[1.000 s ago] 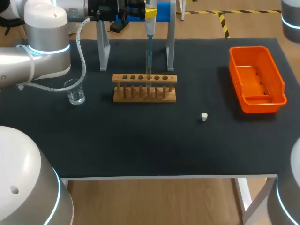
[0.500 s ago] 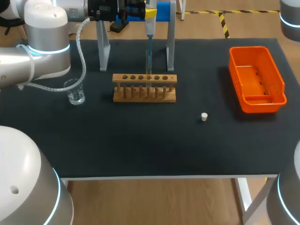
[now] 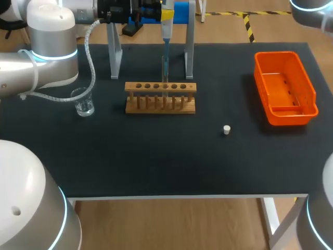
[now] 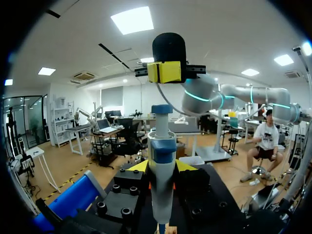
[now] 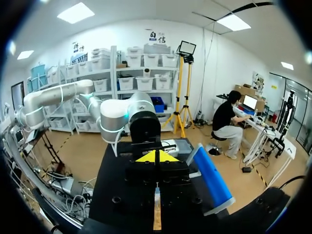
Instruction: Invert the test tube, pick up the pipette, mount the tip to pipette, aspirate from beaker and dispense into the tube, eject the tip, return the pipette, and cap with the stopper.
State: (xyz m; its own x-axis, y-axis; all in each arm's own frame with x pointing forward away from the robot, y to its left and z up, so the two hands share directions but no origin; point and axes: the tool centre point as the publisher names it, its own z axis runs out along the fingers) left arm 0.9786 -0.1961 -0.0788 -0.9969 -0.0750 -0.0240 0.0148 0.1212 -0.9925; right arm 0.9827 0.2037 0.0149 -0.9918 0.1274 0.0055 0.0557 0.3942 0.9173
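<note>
The pipette (image 3: 166, 35) hangs upright at the table's far side, with my left gripper (image 3: 166, 14) shut on its upper body. Its blue tip (image 3: 165, 65) points down at a middle hole of the wooden tube rack (image 3: 160, 99); the clear tube there is hard to make out. In the left wrist view the white-and-blue pipette (image 4: 162, 146) stands between my yellow tips (image 4: 162, 168). My right gripper (image 4: 167, 72) faces it from just above the plunger, shut on nothing. The right wrist view shows that gripper's tips (image 5: 156, 157) pressed together. The white stopper (image 3: 227, 129) lies on the mat, right of the rack.
A glass beaker (image 3: 83, 102) stands left of the rack, under my left arm's hose. An orange bin (image 3: 285, 87) sits at the far right. Two grey stand posts (image 3: 189, 49) rise behind the rack, either side of the pipette.
My right arm's link at the far right corner has swung leftward. The left arm, pipette, rack, beaker and stopper have not moved.
</note>
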